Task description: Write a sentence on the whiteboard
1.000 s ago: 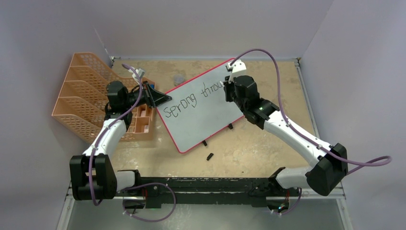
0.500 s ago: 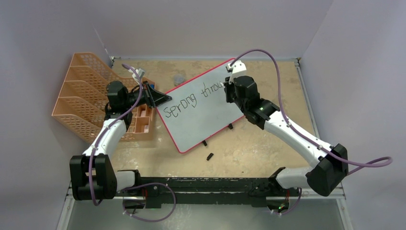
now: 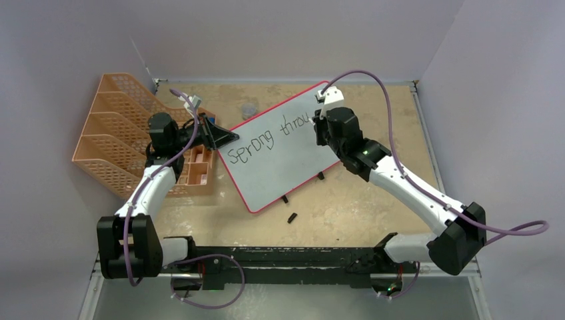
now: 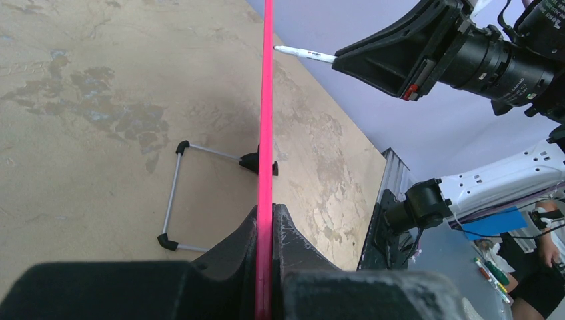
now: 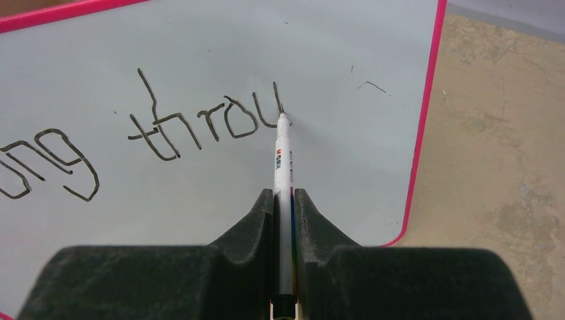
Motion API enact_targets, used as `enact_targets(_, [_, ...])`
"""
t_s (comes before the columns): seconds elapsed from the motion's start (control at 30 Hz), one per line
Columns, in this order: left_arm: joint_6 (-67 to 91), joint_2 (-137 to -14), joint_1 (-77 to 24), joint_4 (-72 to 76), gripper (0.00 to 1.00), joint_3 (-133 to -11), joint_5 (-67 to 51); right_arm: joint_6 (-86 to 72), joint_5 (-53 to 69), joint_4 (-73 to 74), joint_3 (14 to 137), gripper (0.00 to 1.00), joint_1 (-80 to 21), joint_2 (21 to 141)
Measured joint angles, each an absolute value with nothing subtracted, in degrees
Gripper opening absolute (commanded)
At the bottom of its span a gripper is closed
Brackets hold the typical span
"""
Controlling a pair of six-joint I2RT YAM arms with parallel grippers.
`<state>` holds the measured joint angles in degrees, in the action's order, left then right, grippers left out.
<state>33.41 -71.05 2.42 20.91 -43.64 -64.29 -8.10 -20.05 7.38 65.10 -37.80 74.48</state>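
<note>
My left hand (image 4: 265,230) is clamped tight on the pink frame of the whiteboard (image 3: 283,170); in the left wrist view the frame runs edge-on straight up between my two fingers. The board stands on the bench (image 3: 380,107) around its middle, turned at a slant, one corner reaching toward the far edge and another toward the near edge. Behind it, a wire foot (image 4: 174,195) rests on the bench top.

My right hand (image 5: 284,195) is pinched on a white marker (image 5: 282,157), which sticks out straight ahead. Its tip is touching the board right at the last stroke of the "u". The sentence (image 3: 268,135) reads "Serong throu" so far, black letters climbing toward the board's far corner, with bare white below them.

Off by the bench's left edge sits an orange mesh file rack (image 3: 110,133), just beside my left arm. A small black piece (image 3: 291,217) lies on the bench near the board's near corner.
</note>
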Motion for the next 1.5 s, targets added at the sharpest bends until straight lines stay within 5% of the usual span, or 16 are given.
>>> enact_targets(1.5, [33.4,-71.2,2.4,20.9,0.00,-43.7,-64.3,-7.9,-18.4,3.4,64.3,0.00,-34.7,74.7])
